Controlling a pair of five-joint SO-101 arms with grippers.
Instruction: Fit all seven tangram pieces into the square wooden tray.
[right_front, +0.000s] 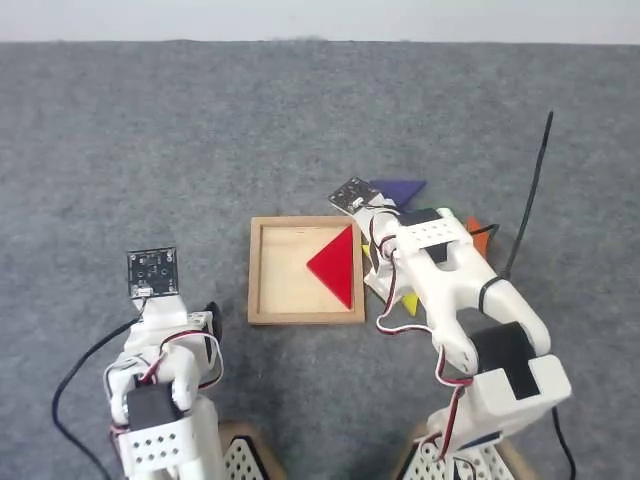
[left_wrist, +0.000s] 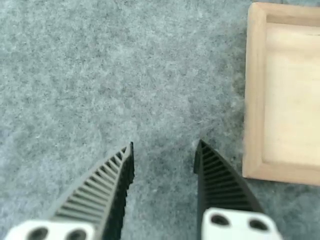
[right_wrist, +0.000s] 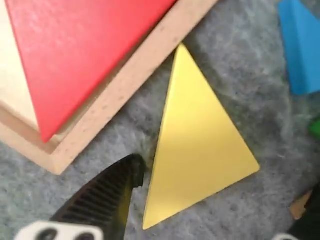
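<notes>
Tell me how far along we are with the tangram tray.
One piece is done: the red triangle lies in the tray. In hand: the right claw sits open astride the yellow triangle just outside the tray rim, not yet gripping. Left: that one plus at least the blue piece, orange piece and purple triangle on the mat. The left claw hangs open over mat beside the tray.

The right arm (right_front: 440, 270) hides most of the yellow triangle (right_front: 410, 303); the blue piece (right_wrist: 300, 45) is cut off edgewise.
</notes>
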